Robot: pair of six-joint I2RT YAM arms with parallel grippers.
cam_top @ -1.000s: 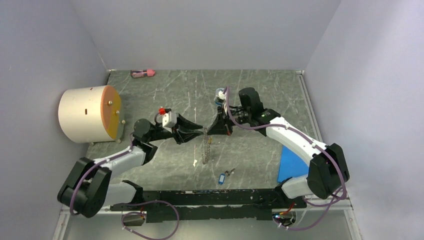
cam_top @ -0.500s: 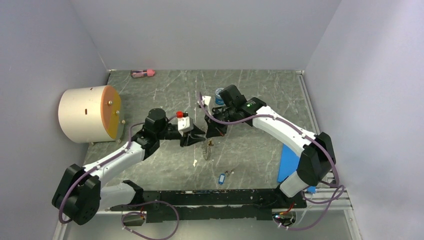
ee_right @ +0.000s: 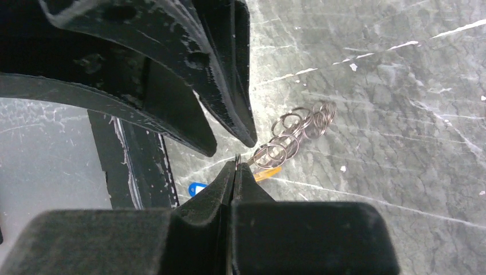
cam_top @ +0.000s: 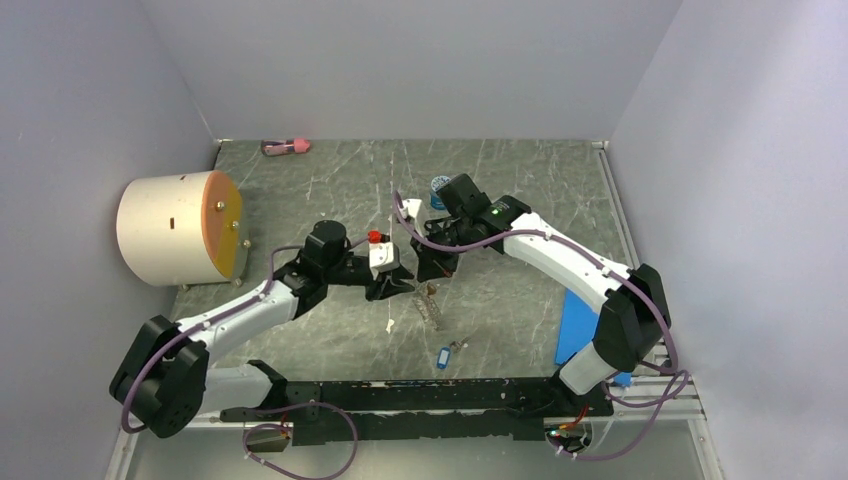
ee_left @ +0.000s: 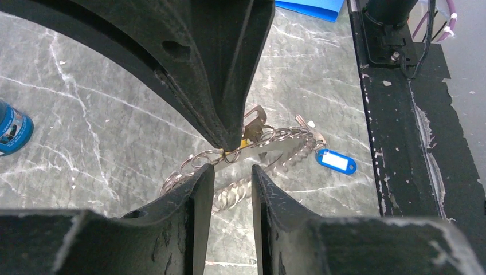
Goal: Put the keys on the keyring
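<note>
The keyring (cam_top: 430, 305) is a beaded loop of linked metal rings, hanging slanted from my right gripper (cam_top: 433, 272), which is shut on one of its rings. In the right wrist view the fingers (ee_right: 236, 163) pinch a thin ring, with more rings (ee_right: 298, 127) and the yellow-orange key (ee_right: 268, 173) just beyond. My left gripper (cam_top: 398, 285) is open and close beside it on the left. In its own view the fingers (ee_left: 232, 172) stand apart just short of the keyring (ee_left: 285, 154). The blue-tagged key (cam_top: 443, 357) lies on the table alone, also showing in the left wrist view (ee_left: 336, 161).
A white cylinder with an orange face (cam_top: 180, 228) stands at the left. A round blue jar (cam_top: 438, 186) sits behind the right arm. A pink item (cam_top: 286, 147) lies at the back wall. A blue sheet (cam_top: 585, 325) lies at the right. A black taped strip (cam_top: 420, 395) runs along the near edge.
Both grippers moved lower and nearer. The left gripper stayed open and now stands beside the keyring. The keyring shifted right and hangs slanted from the right gripper.
</note>
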